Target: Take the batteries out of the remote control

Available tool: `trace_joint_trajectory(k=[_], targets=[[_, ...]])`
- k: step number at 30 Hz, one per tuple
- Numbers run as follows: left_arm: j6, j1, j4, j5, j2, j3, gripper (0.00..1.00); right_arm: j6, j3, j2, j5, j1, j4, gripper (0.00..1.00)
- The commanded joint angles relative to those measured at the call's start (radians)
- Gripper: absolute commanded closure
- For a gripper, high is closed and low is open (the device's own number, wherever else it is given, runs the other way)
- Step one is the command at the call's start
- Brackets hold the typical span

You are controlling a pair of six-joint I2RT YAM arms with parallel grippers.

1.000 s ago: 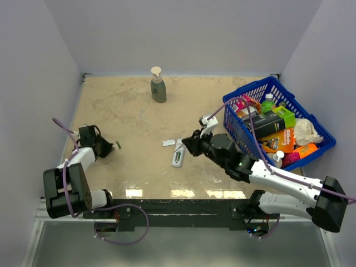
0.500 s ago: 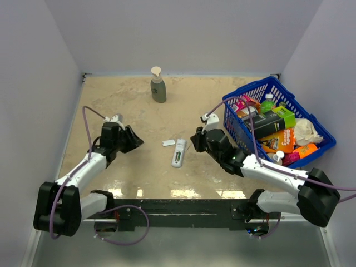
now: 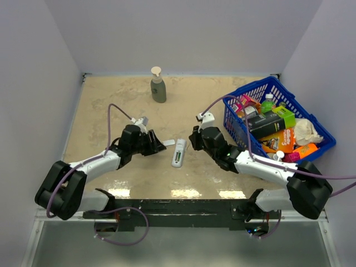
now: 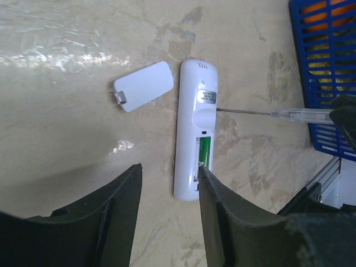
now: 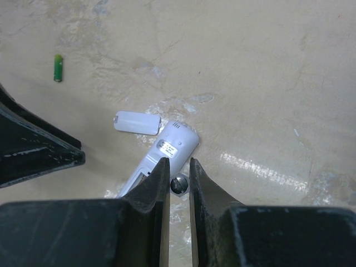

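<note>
Left arm (image 3: 105, 160) swung beside the remote control (image 3: 178, 153), jaws apart; right jaws clamp the stick (image 4: 245, 112); sticker (image 4: 208, 96) unreadable.

soap bottle (image 3: 158, 87) upright | blue basket (image 3: 233, 125) (full) | white cover (image 4: 144, 86) flat | grey stick (image 4: 300, 114)

White remote control (image 4: 189, 128) (green battery (image 4: 204, 151) inside), blue basket (image 3: 232, 122)

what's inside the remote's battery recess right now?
One green battery shows in the remote control's open recess. In the left wrist view the left gripper's finger covers the recess's lower end, so a second cell there cannot be ruled out.
</note>
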Motion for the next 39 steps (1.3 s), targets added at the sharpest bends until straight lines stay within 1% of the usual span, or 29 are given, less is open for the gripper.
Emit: trace_joint_trajectory(k=[1,5,8,14,17,22,26,29,33,39], targets=[[-0.042,-0.052,0.134,0.022,0.045,-0.011,0.50,-0.016,0.023,-0.009,-0.060,-0.002,0.052,1.00],[-0.056,-0.124,0.196,0.028,0.111,-0.004,0.50,-0.015,0.020,-0.033,-0.084,-0.002,0.043,1.00],[-0.056,-0.165,0.212,0.020,0.165,0.017,0.50,-0.004,0.013,-0.045,-0.120,-0.003,0.041,1.00],[-0.045,-0.222,0.163,-0.027,0.229,0.066,0.51,0.037,-0.005,-0.068,-0.206,-0.003,0.026,1.00],[-0.059,-0.233,0.177,-0.038,0.225,0.052,0.51,0.060,-0.023,-0.110,-0.209,-0.003,0.014,1.00],[-0.079,-0.239,0.186,-0.047,0.193,0.042,0.53,0.045,-0.016,-0.160,-0.155,-0.003,-0.070,1.00],[-0.102,-0.239,0.142,-0.088,0.141,0.046,0.53,0.015,-0.010,-0.225,-0.140,-0.003,-0.100,1.00],[-0.105,-0.239,0.091,-0.128,0.114,0.066,0.53,-0.010,-0.019,-0.242,-0.155,-0.003,-0.081,1.00],[-0.101,-0.236,0.034,-0.168,0.119,0.107,0.53,-0.021,-0.039,-0.233,-0.213,-0.003,-0.031,1.00],[-0.114,-0.222,0.028,-0.167,0.117,0.103,0.54,-0.028,-0.042,-0.188,-0.238,-0.003,-0.005,1.00]])
